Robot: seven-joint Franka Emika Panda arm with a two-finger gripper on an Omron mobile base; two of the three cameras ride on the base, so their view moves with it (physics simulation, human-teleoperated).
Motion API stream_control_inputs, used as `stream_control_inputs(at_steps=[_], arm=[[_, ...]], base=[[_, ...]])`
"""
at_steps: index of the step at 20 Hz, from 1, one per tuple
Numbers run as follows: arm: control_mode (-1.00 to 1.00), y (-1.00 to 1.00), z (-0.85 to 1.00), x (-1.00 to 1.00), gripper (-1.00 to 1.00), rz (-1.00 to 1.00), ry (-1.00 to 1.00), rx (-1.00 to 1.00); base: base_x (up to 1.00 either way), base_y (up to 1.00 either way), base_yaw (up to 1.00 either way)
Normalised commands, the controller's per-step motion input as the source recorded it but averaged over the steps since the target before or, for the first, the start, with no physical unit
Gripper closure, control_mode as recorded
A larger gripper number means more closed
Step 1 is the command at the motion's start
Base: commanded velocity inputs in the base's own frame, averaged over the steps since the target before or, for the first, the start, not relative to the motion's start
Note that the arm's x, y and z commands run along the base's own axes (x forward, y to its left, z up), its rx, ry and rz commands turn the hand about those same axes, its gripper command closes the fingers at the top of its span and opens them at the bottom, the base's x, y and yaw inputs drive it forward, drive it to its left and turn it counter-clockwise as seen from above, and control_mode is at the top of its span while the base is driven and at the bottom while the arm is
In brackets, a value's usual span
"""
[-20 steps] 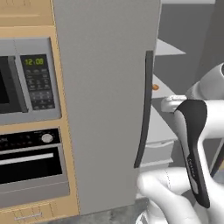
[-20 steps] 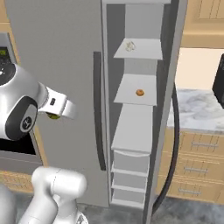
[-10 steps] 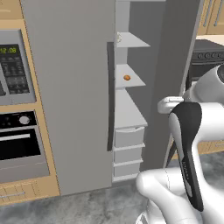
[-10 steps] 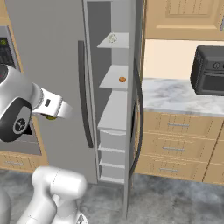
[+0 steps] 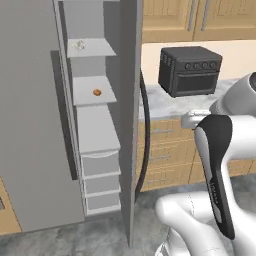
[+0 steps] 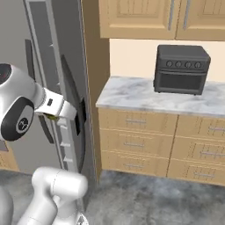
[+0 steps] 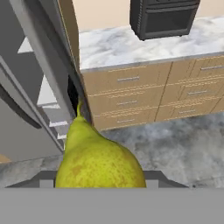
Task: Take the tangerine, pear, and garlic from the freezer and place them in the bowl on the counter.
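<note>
We have our claw (image 7: pixel 99 186) clamped on the speckled yellow-green pear (image 7: pixel 98 159), beside the tall grey freezer (image 5: pixel 35 125), whose shelf carries the small orange tangerine (image 5: pixel 97 92)

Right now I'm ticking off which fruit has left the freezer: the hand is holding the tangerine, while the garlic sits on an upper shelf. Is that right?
Not quite. The hand holds the pear, as the hand view shows: a yellow-green fruit with a stem. The tangerine lies on a freezer shelf in the left base view. The garlic does sit on an upper shelf.
</note>
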Motion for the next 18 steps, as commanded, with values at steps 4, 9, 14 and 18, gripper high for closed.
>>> stream_control_inputs(at_steps=[4,9,14,18], arm=[[1.0,0.0,0.0,0.0,1.0,0.0,0.0,0.0],[1.0,0.0,0.0,0.0,1.0,0.0,0.0,0.0],[1.0,0.0,0.0,0.0,1.0,0.0,0.0,0.0],[1.0,0.0,0.0,0.0,1.0,0.0,0.0,0.0]], base=[[0.2,-1.0,0.0],[0.27,-1.0,0.0],[0.3,-1.0,0.01],[0.24,-1.0,0.08]])
